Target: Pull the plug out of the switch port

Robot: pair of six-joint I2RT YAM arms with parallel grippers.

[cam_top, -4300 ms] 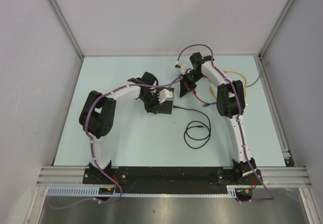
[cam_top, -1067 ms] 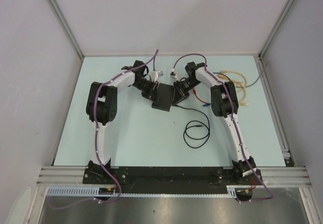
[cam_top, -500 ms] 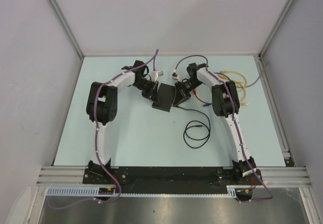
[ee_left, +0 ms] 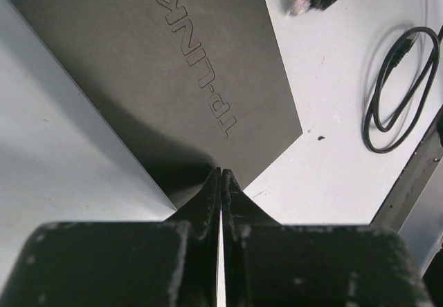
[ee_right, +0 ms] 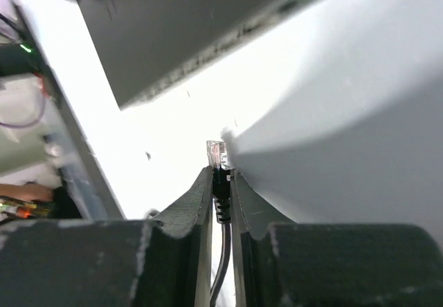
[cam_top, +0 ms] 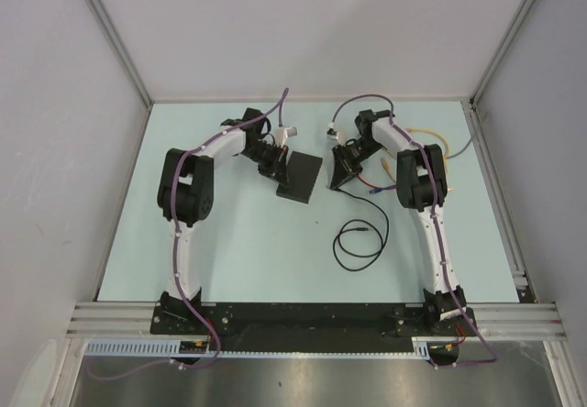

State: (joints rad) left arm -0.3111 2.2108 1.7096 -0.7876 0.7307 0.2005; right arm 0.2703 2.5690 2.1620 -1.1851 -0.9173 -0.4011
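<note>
Plug [ee_right: 217,153] is pinched in the right gripper [ee_right: 220,182]. Its clear tip pokes past the fingers and points left at the switch [cam_top: 300,176], with a gap between them. We judge it already out of the port. Switch lies mid-scene, toward the far side. Left gripper [ee_left: 220,177], fingers pressed together, sits at its left edge, seemingly pinning it. Right arm is nearer the plug, so any further pull goes rightward.
</note>
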